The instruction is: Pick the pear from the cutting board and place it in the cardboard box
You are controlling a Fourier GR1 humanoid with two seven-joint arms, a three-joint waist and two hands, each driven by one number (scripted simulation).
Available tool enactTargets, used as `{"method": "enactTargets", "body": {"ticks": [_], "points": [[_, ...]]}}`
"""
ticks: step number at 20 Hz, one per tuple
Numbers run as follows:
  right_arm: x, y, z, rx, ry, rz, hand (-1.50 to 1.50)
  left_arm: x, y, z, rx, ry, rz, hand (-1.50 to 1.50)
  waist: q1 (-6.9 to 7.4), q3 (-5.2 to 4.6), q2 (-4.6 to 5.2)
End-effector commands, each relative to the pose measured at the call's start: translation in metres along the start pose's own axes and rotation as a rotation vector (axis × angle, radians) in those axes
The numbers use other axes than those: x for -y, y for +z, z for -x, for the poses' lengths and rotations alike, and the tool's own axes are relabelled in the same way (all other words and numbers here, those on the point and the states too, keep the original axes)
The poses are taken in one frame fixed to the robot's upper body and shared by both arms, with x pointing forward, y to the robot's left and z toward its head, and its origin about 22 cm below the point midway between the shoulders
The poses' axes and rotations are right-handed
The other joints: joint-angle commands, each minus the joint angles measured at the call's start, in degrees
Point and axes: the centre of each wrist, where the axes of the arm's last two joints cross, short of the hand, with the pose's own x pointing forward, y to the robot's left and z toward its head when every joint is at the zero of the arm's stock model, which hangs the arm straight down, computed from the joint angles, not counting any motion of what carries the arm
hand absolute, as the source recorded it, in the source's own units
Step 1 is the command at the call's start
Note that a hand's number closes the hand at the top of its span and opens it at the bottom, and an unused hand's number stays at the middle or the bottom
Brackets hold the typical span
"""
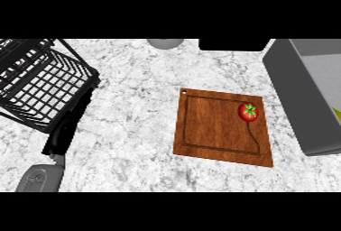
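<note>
A small red round fruit with a green star-shaped calyx (pixel 248 112) sits on the brown wooden cutting board (pixel 213 131), near its upper right corner. It looks more like a tomato than a pear, and it is the only item on the board. Nothing is touching it. The grey box with tall walls (pixel 293 90) stands just right of the board, its near wall close to the fruit; it looks grey rather than cardboard-coloured.

The left hand (pixel 57 140) is at lower left, a dark shape ahead of the grey forearm, well apart from the board; whether its fingers are open or curled cannot be told. The right hand is out of view. A black wire dish rack (pixel 40 81) fills the upper left.

Pick done: the pear is in the grey box. Risks: the round fruit may roll off the board if nudged.
</note>
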Motion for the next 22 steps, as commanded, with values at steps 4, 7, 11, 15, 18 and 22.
{"method": "enactTargets", "body": {"ticks": [4,7,11,15,18,22], "points": [[0.023,0.009,0.016,-0.005,-0.26,0.19,-1.5,0.005,-0.009,-0.002,0.017,-0.007,-0.011,0.0,0.13,0.08,0.49],[0.024,0.025,0.034,0.049,-0.296,0.271,-1.5,0.01,-0.006,0.0,0.014,0.006,0.01,0.0,0.57,0.21,0.69],[0.055,0.054,0.045,0.067,-0.303,0.317,-1.5,0.008,-0.005,0.003,0.004,0.012,0.02,0.0,0.47,0.32,0.83],[0.074,0.064,0.043,0.076,-0.332,0.376,-1.5,0.014,-0.008,-0.003,0.013,0.011,0.019,0.0,0.74,0.44,1.11],[0.077,0.076,0.05,0.06,-0.325,0.418,-1.5,0.007,-0.006,-0.005,0.013,0.005,0.006,0.0,1.17,0.52,1.05],[0.077,0.094,0.063,0.067,-0.312,0.414,-1.5,0.012,0.0,-0.006,0.037,0.016,0.012,0.0,1.6,0.7,1.1]]}}
